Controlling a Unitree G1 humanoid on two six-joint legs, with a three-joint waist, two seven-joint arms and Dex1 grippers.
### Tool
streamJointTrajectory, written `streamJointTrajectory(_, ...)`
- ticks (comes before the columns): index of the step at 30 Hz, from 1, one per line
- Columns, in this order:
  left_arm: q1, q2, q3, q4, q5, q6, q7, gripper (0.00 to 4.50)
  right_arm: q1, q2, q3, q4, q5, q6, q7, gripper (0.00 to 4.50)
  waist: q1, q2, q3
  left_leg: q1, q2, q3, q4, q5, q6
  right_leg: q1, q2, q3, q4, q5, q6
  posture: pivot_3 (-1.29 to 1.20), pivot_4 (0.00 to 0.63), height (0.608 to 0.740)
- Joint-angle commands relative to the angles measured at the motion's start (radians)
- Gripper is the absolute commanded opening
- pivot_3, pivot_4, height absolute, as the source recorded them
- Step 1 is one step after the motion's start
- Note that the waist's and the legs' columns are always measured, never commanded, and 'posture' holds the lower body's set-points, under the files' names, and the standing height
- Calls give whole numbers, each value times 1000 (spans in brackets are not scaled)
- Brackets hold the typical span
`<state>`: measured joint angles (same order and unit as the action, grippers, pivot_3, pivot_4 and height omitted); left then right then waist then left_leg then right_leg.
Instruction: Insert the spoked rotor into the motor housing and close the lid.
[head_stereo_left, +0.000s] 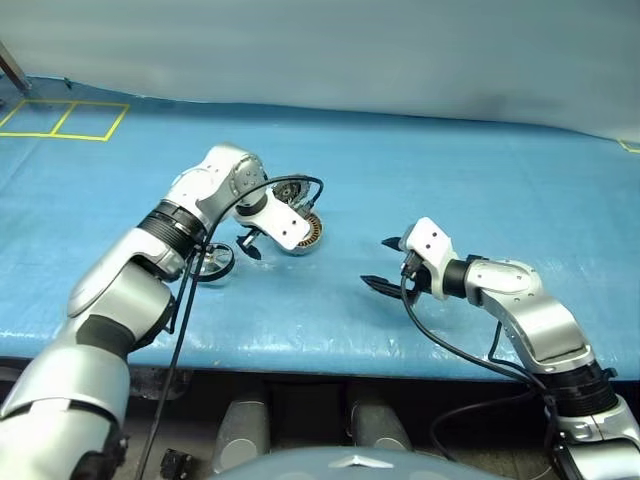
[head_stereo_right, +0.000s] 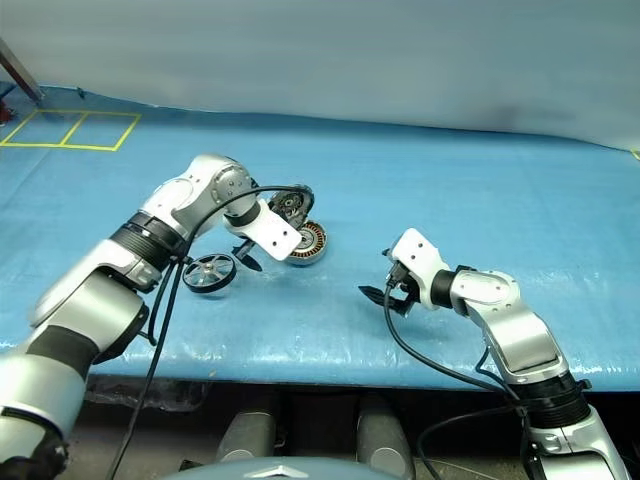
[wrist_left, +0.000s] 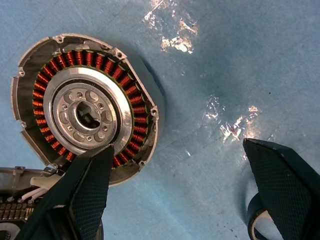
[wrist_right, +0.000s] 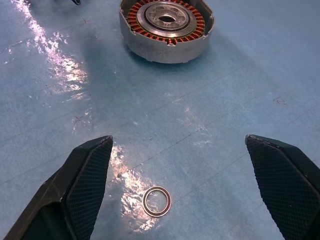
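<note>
- Rotor (head_stereo_right: 210, 272) lies flat on the blue table (head_stereo_right: 450, 190), just on your left of the housing and apart from it, close under the left forearm.
- Housing (wrist_left: 86, 107) sits open on the table, its ring of copper windings and pale hub facing up; in the eye views you see it at (head_stereo_right: 308, 241), partly covered by the left wrist.
- Lid (head_stereo_right: 289, 206) stands behind the housing, at its far rim, tilted up; part of it is hidden by the wrist, so you cannot tell which face shows.
- Your left gripper (wrist_left: 175, 195) points steeply down beside the housing with its fingers spread wide and nothing between them; one finger (wrist_left: 90, 185) overlaps the housing's near rim in the wrist view, and you cannot tell whether it touches.
- Your right gripper (wrist_right: 182, 185) hovers low over the table, well apart from the housing on the right, aimed toward it, fingers spread wide and empty.
- A small thin ring (wrist_right: 156, 201) lies flat on the table between the right fingers' tips, untouched.
</note>
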<state>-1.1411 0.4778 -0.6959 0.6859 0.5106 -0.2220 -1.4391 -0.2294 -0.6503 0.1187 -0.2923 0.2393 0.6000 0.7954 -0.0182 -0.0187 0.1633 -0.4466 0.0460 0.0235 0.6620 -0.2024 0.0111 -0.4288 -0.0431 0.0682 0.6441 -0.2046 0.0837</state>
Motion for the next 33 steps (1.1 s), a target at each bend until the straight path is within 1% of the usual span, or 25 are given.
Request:
streamJointTrajectory(1,-51,-27,13,36,14,-17,31,4500,4,-4,-26,-59,12,2,-14,4478,1,0,0,0,0,0,0,0,0,0,0,0,0,0,0,0,150,740)
streamJointTrajectory(10,-94,-69,6,131,37,-56,62,4500,47,3,-42,-77,20,-2,-47,4478,3,0,0,0,0,0,0,0,0,0,0,0,0,0,0,0,150,740)
streamJointTrajectory(20,-77,-101,-1,192,58,-90,73,4500,62,10,-47,-87,28,-6,-74,4478,4,0,0,0,0,0,0,0,0,0,0,0,0,0,0,0,150,740)
streamJointTrajectory(27,-65,-101,-3,222,74,-107,73,4500,65,18,-50,-87,30,-11,-88,4478,3,0,0,0,0,0,0,0,0,0,0,0,1,1,0,0,150,740)
streamJointTrajectory(33,-59,-119,-9,256,90,-122,107,4500,57,22,-49,-93,28,-11,-96,4478,3,0,0,0,0,0,1,0,0,0,0,0,1,1,0,0,150,740)
